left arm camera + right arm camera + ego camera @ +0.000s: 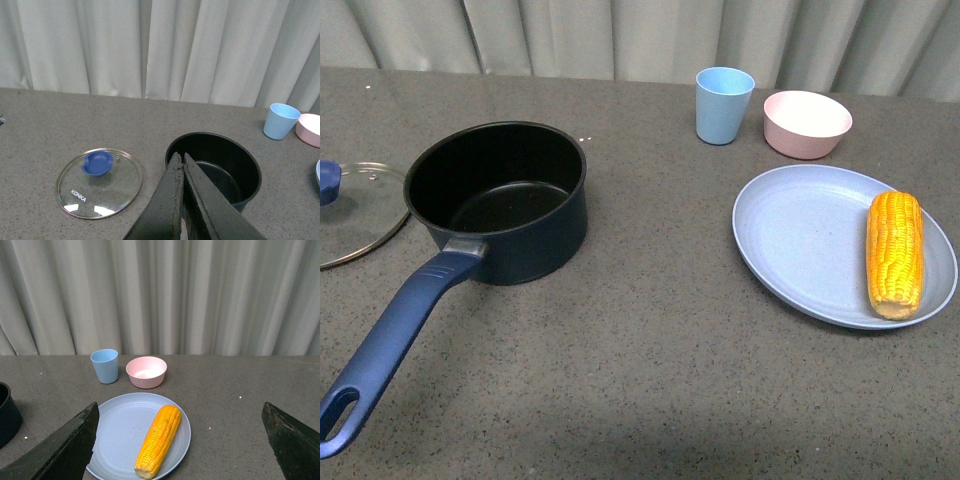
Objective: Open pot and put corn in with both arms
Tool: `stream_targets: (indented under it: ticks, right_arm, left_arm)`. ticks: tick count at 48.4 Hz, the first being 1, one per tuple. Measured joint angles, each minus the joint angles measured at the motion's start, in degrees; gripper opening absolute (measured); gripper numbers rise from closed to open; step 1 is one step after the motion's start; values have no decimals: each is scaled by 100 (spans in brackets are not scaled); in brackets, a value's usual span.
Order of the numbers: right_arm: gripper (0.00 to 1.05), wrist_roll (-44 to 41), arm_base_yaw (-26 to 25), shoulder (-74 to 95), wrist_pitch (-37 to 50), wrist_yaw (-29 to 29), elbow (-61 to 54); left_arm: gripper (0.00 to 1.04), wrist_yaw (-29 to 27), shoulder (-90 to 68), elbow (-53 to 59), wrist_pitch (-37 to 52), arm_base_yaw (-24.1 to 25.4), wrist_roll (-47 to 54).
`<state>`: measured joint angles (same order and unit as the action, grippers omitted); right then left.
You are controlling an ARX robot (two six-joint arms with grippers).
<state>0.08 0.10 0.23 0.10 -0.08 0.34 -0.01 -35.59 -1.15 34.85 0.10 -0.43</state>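
The left hand (180,159) is clenched on nothing, its tips seen against the rim of the open pot (535,235). The right hand (180,407) is released, spread wide above the corn (895,253). The corn lies well right of the pot, along the plate's (790,235) edge farthest from it. The lid (365,215) lies flat just left of the pot. Bare counter (660,330) spans the gap between pot and plate.

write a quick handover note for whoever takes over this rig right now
Left gripper: fingers shut, holding nothing.
Right gripper: fingers wide open, holding nothing, facing the corn.
Done: the dark navy round saucepan is open and empty. Its round glass lid with a blue knob lies flat on the grey table to the saucepan's left.
Left: the yellow-orange corn cob lies on the light blue round plate, right of the saucepan. Pick it up and place it in the saucepan.
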Motion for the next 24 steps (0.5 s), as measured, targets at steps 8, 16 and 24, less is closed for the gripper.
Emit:
stream_targets:
  ticks: [8, 16, 24]
  right_arm:
    - [95, 0, 0, 0, 0, 0, 0]
    - [95, 0, 0, 0, 0, 0, 0]
    - [95, 0, 0, 0, 0, 0, 0]
  left_arm:
    - [4, 0, 520, 2, -463, 0, 0]
    - [4, 0, 1073, 4, -997, 0, 0]
    - [4, 0, 1447, 4, -1360, 0, 0]
